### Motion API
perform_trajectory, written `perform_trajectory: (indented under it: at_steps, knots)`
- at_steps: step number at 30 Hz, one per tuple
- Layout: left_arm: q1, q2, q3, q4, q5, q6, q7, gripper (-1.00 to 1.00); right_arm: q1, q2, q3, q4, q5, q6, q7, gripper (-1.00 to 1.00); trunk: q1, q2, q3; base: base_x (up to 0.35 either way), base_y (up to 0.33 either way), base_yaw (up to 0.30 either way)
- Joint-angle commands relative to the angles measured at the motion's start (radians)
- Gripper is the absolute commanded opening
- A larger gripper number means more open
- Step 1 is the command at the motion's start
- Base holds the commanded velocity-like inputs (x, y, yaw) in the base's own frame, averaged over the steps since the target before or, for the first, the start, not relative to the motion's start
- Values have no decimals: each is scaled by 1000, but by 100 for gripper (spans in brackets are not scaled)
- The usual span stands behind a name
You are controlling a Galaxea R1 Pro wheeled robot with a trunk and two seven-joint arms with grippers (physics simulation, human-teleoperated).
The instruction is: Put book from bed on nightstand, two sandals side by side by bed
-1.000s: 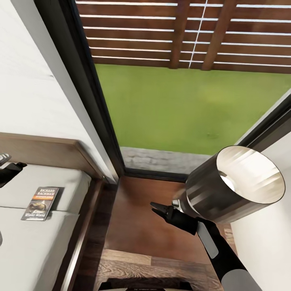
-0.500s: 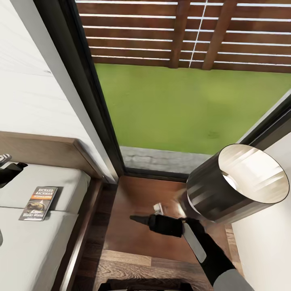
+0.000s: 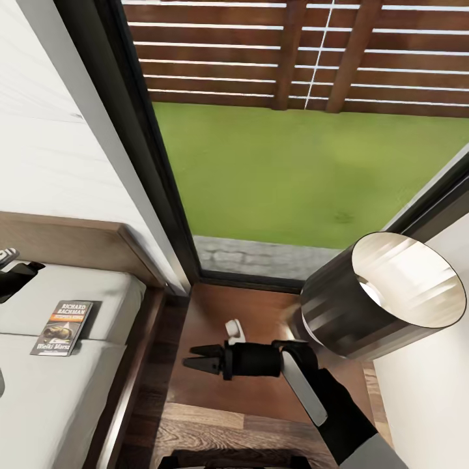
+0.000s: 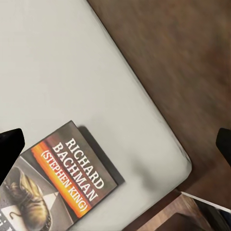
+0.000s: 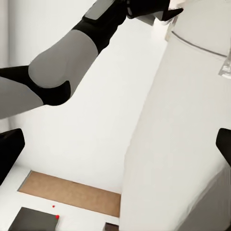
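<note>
The right gripper (image 3: pixel 195 362) reaches out level over the nightstand (image 3: pixel 215 384), its black fingers pointing toward the bed (image 3: pixel 58 391). The two tips lie apart with a narrow gap between them, and nothing sits in that gap. Just behind the fingers a small white part of the wrist (image 3: pixel 234 331) sticks up. The black forearm runs back toward the lower right of the head view, passing in front of a lamp shade (image 3: pixel 365 299). The shade is a grey metallic cylinder, tilted, with its open pale-lined mouth facing up and right; the inside holds only light, as far as can be seen.

The nightstand's glossy reddish-brown top stands between the bed's dark wooden frame and the shade, tight against the corner by the window (image 3: pixel 306 163), through which green lawn and a slatted brown fence show.

The left gripper (image 4: pixel 115 139) hovers above the mattress with its fingers spread wide, one black tip at each side edge of the left wrist view, gripping nothing. In the head view it shows as a dark shape at the far left edge, near the headboard (image 3: pixel 78 244).

The book (image 3: pixel 62 327) lies flat on the pale mattress, cover up, near the bed's corner closest to the nightstand, apart from both grippers. Its cover reads "RICHARD BACHMAN" on a dark strip and "(STEPHEN KING)" on an orange band above a picture of a boot.
</note>
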Motion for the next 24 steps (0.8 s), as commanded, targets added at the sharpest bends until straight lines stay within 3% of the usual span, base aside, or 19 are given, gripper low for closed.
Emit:
perform_trajectory:
  at_steps: [1,10,18,24]
  knots:
    - [-1,0,2,-1,10,5,5,100,-1,0,0,-3,-5,6,0,100,0,0,-1,0,0,0]
    - [0,0,1,-1,10,5,5,100,0,0,1,-7,-5,6,-3,100,0,0,-1,0,0,0]
    - [0,0,2,52,5,4,5,100,0,0,1,-6,-5,6,-4,100,0,0,-1,0,0,0]
    - [0,0,2,55,4,4,5,100,0,0,1,-3,-5,6,-4,100,23,-42,-19,0,0,0]
